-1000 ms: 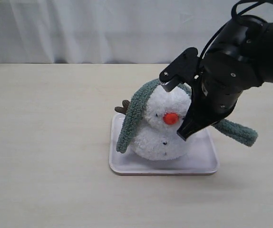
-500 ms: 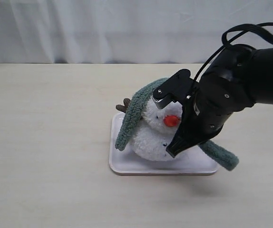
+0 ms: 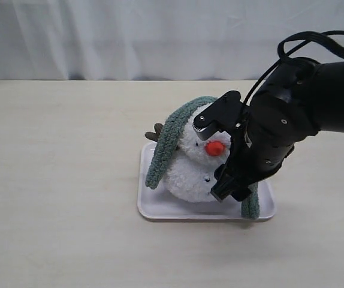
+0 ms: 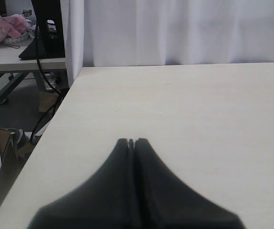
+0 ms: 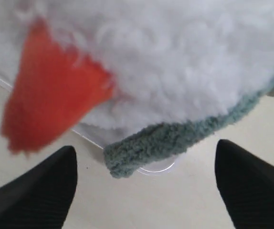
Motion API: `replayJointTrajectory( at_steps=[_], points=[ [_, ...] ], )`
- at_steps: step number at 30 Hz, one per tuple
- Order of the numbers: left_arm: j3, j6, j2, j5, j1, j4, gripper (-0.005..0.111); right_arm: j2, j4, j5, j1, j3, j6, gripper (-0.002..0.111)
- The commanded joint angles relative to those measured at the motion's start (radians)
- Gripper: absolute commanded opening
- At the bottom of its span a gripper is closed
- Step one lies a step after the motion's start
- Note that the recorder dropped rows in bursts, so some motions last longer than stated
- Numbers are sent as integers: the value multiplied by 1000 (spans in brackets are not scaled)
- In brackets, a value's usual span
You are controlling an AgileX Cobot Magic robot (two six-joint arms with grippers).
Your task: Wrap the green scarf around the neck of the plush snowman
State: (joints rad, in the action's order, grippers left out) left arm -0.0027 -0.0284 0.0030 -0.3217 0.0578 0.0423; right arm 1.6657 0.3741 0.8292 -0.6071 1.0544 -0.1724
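Observation:
The plush snowman stands on a pale tray, its orange nose facing front. The green scarf lies over the top and back of its head. One end hangs down the left side, and the other end hangs at the tray's right front corner. My right gripper is open just in front of the face, holding nothing. In the right wrist view the scarf end hangs loose between the spread fingers, under the white plush. My left gripper is shut and empty over bare table, away from the snowman.
A brown twig arm sticks out behind the scarf on the left. A white curtain closes off the back of the table. The left wrist view shows the table's edge with a stand and clutter beyond it.
My right gripper came down and left across the snowman's front, then opened and let go of the scarf end. That end now hangs at the tray's right front corner.

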Motion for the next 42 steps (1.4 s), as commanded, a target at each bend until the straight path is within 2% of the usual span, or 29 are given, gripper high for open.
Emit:
replayJointTrajectory(
  at_steps=[1, 8, 10, 14, 17, 19, 24, 30, 36, 38, 42],
  points=[
    [3, 2, -3, 16, -5, -1, 0, -37, -3, 56, -1, 29, 4, 76],
    [3, 2, -3, 16, -5, -1, 0, -129, -11, 67, -1, 47, 4, 75],
    [3, 2, -3, 16, -5, -1, 0, -164, -27, 64, -1, 47, 4, 70],
    [3, 2, -3, 16, -5, -1, 0, -238, -45, 50, -1, 47, 4, 45],
    [3, 2, -3, 16, -5, -1, 0, -298, -65, 48, -1, 47, 44, 17],
    [3, 2, -3, 16, -5, -1, 0, -330, -109, 31, -1, 47, 93, 4],
    [3, 2, -3, 16, -5, -1, 0, -368, -236, -31, -1, 47, 244, 4],
    [3, 2, -3, 16, -5, -1, 0, -347, -247, -127, 1, 47, 206, 4],
    [3, 2, -3, 18, -6, -1, 0, -347, -254, -88, 1, 47, 206, 4],
    [3, -2, -3, 84, -6, 39, 0, -347, -254, -83, 1, 47, 206, 4],
    [3, -2, -3, 367, -6, 25, 0, -366, -254, -70, 1, 47, 206, 4]
  ],
)
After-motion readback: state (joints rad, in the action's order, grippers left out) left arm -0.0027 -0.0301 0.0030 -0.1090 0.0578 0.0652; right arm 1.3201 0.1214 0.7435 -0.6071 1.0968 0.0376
